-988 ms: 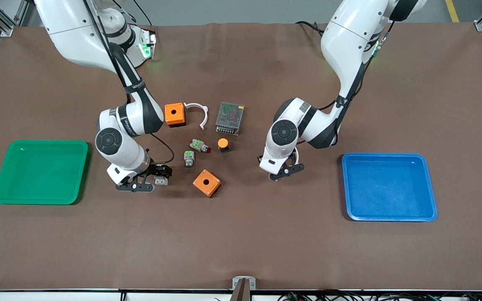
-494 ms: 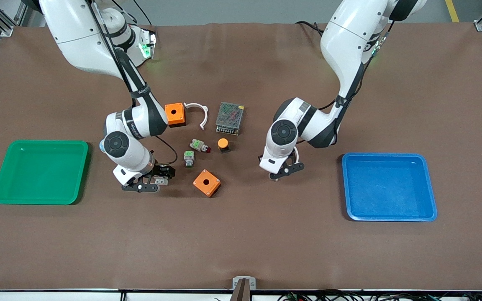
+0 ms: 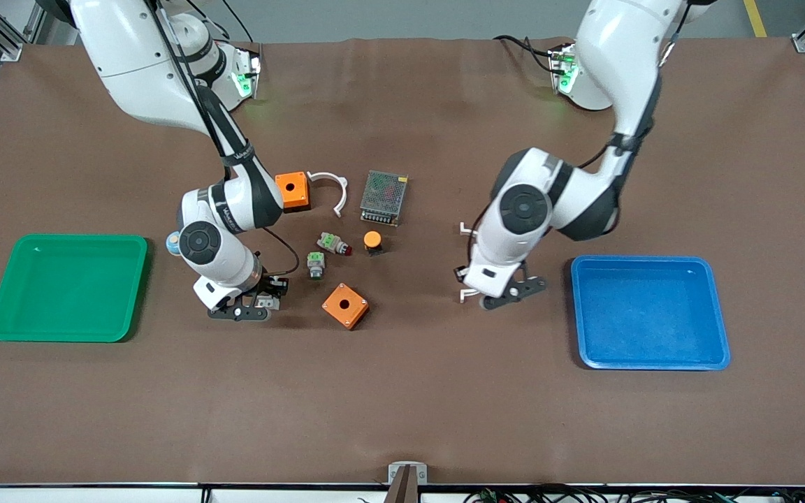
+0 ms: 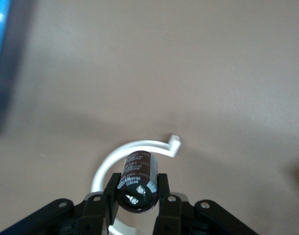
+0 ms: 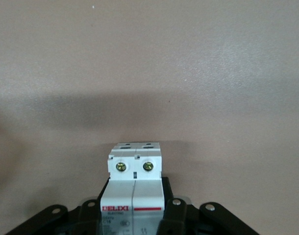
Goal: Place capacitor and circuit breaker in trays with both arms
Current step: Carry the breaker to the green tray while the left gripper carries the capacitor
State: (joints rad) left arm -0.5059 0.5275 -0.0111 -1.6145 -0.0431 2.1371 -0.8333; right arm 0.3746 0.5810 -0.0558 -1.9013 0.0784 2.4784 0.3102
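Your left gripper [image 4: 138, 196] grips the capacitor [image 4: 137, 179] between its fingers, over a white curved piece beside the blue tray [image 3: 650, 312]. Your right gripper [image 5: 133, 208] clamps the breaker [image 5: 134, 181] above the table near the green tray [image 3: 67, 286].

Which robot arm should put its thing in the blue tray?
The left one. Its left gripper already holds the capacitor right beside the blue tray. The right gripper, holding the circuit breaker, sits nearer the green tray.

Front view high, facing robots; wrist views close, downward.
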